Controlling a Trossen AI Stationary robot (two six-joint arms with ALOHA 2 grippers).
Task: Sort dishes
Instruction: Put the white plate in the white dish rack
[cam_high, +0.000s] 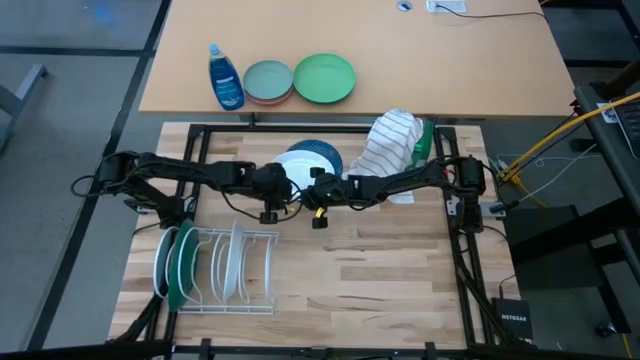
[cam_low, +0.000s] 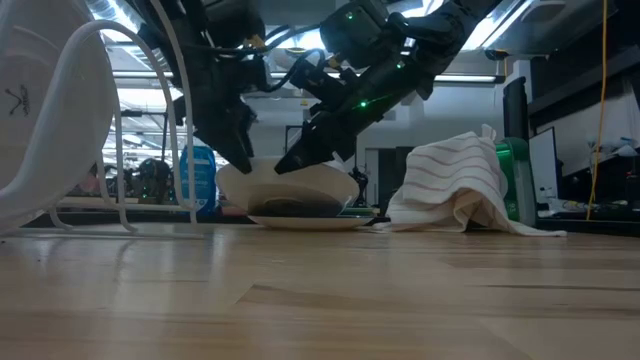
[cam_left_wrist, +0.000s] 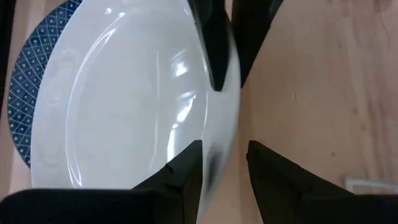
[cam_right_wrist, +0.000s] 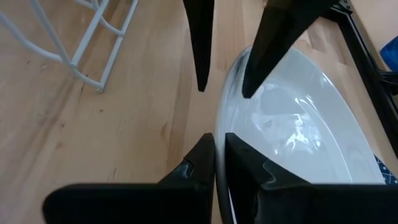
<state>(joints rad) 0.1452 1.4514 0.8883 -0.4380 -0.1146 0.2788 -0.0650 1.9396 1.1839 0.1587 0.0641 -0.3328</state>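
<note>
A white plate (cam_high: 298, 166) lies on the dark blue speckled plate (cam_high: 328, 152) at the table's far middle, and it is tilted in the low view (cam_low: 290, 185). My right gripper (cam_right_wrist: 219, 155) is shut on its near rim. My left gripper (cam_left_wrist: 224, 165) is open beside it, with one finger over the plate's inside and one outside the same rim. I cannot tell whether it touches. A white wire rack (cam_high: 225, 268) at the near left holds a dark green plate (cam_high: 184, 268) and white plates (cam_high: 236, 262) on edge. My right gripper pinches the white plate's near rim (cam_right_wrist: 221, 124) between its two fingers, one on the plate's inside and one on its outside. The fingers slant down from the table's right. The rim is raised and the plate tilts above the blue plate (cam_low: 310, 218).
A striped towel (cam_high: 388, 142) lies on the table's far right over a green object (cam_high: 424, 140). On the desk beyond stand a blue soap bottle (cam_high: 225, 77), a grey-blue plate over a pink one (cam_high: 268, 82) and a light green plate (cam_high: 324, 78). Bare wood lies to the near right.
</note>
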